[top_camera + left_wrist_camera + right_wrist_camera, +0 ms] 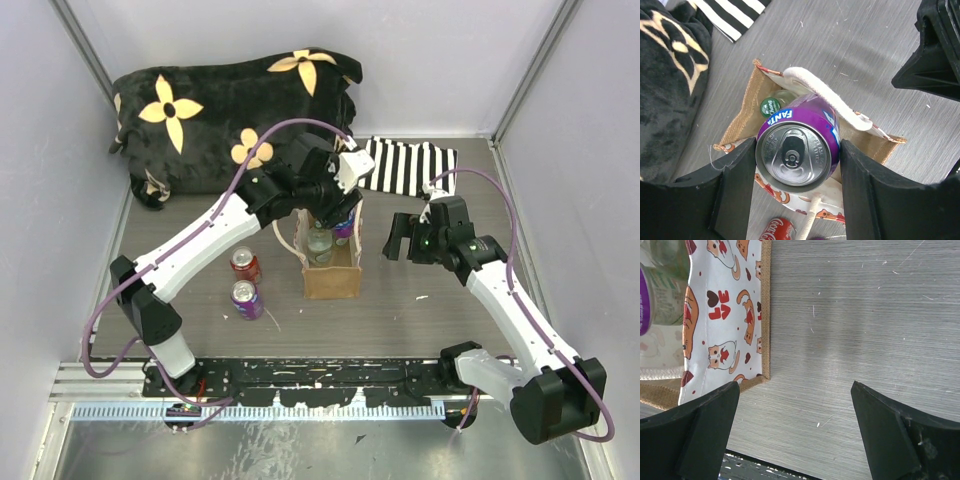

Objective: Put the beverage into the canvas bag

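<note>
Tan canvas bag (332, 280) stands upright mid-table, mouth open, with a green-capped bottle (771, 106) inside it. Over that opening the left gripper (797, 162) is clamped on an upright purple Fanta can (797, 145), one finger on each side. The can is right against the cream handle (825, 95) (whether its base sits below the rim I cannot tell). Just right of the bag's cat-printed side, the right gripper (795, 425) hangs with its jaws spread wide, holding nothing. Left of the bag, apart from it, a red Coca-Cola can (244, 263) and a second purple can (246, 298) stand on the table.
</note>
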{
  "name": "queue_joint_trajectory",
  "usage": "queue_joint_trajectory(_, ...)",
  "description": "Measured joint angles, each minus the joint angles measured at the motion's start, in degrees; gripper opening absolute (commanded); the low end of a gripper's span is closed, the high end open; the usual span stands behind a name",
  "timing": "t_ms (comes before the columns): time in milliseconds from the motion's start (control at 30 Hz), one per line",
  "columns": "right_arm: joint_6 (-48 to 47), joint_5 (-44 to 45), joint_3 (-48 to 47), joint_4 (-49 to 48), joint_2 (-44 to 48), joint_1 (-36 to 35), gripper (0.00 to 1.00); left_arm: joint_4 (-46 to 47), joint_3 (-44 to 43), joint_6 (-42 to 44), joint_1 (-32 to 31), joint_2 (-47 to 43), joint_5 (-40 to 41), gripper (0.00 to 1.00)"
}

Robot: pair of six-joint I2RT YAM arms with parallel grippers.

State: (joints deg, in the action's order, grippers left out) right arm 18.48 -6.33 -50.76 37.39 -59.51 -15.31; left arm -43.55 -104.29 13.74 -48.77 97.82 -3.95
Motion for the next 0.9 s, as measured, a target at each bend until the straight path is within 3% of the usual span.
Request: queue_joint_trajectory(900, -0.87, -0.48, 2.34, 0.85, 1.03, 2.51, 1.00, 11.50, 12.24, -0.31, -3.08, 6.93, 3.80, 0.00)
